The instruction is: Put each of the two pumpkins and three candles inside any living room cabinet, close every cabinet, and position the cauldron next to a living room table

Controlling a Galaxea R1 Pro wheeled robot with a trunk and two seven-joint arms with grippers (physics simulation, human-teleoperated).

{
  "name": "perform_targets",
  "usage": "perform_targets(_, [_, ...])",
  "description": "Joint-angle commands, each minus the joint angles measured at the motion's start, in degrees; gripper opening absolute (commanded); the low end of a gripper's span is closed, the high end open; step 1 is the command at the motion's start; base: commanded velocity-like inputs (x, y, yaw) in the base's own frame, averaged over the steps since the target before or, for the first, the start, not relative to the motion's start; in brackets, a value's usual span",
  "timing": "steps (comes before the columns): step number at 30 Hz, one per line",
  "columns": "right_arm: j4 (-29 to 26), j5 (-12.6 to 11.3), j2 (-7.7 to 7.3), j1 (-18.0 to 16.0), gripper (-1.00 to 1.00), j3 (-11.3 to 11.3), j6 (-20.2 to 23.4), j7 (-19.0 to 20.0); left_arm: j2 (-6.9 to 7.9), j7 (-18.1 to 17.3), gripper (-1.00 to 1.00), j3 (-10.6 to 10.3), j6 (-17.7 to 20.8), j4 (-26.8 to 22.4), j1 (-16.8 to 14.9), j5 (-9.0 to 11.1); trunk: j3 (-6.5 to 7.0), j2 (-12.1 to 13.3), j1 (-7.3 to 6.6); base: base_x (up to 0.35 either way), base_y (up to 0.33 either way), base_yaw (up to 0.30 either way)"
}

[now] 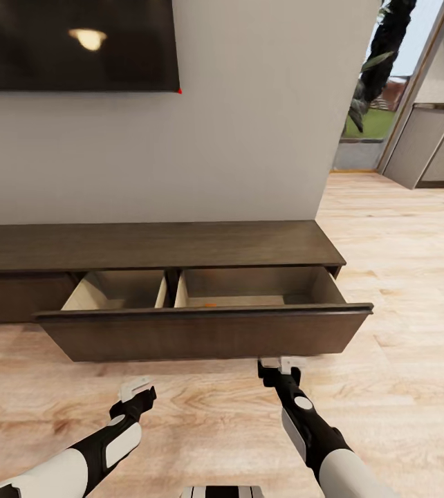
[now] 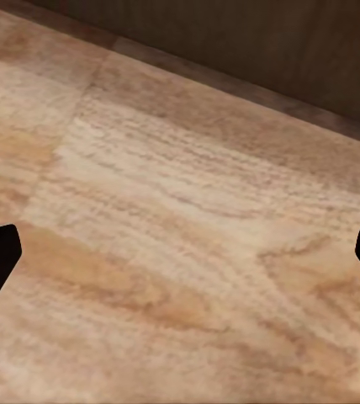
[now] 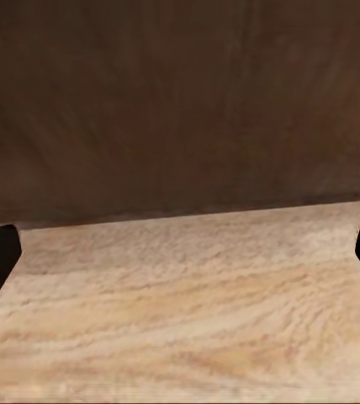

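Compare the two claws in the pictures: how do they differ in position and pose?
The right claw is close up to the front of the open drawer; the left claw hangs farther back over the wooden floor. The right claw points straight at the drawer front; the left claw is turned at an angle toward it. Both are open and empty.

The long dark-brown cabinet (image 1: 180, 245) has its drawer (image 1: 208, 333) pulled out, a sliver of orange pumpkin (image 1: 210, 303) inside its right compartment.
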Motion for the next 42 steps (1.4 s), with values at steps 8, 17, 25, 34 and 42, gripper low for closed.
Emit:
perform_targets(8, [-0.05,0.29,0.01,-0.06,1.00,-0.31,4.82,-0.08,0.15,0.41,1.00,-0.47,-0.24,-0.06,-0.04,0.53,-0.05,-0.02,-0.01,0.003,0.000,0.000])
perform_targets(17, [-0.05,0.29,0.01,-0.06,1.00,-0.31,5.07,-0.10,0.16,0.27,1.00,-0.48,-0.24,-0.05,-0.04,0.53,-0.05,-0.02,-0.01,0.135,0.000,0.000])
perform_targets(25, [-0.05,0.33,0.01,-0.06,1.00,-0.30,5.13,-0.19,0.16,0.24,1.00,-0.48,-0.24,-0.05,-0.04,0.46,-0.05,-0.02,-0.01,0.207,0.000,0.000])
perform_targets(34, [-0.25,0.30,-0.09,-0.06,1.00,-0.32,5.05,-0.26,0.16,0.37,1.00,-0.48,-0.33,-0.05,-0.04,0.53,-0.05,-0.02,-0.01,0.274,0.000,0.000])
perform_targets(42, [-0.38,0.29,-0.25,-0.06,1.00,-0.37,4.99,-0.20,0.16,0.40,1.00,-0.45,-0.33,-0.05,-0.04,0.53,-0.05,-0.02,-0.01,0.044,0.000,0.000])
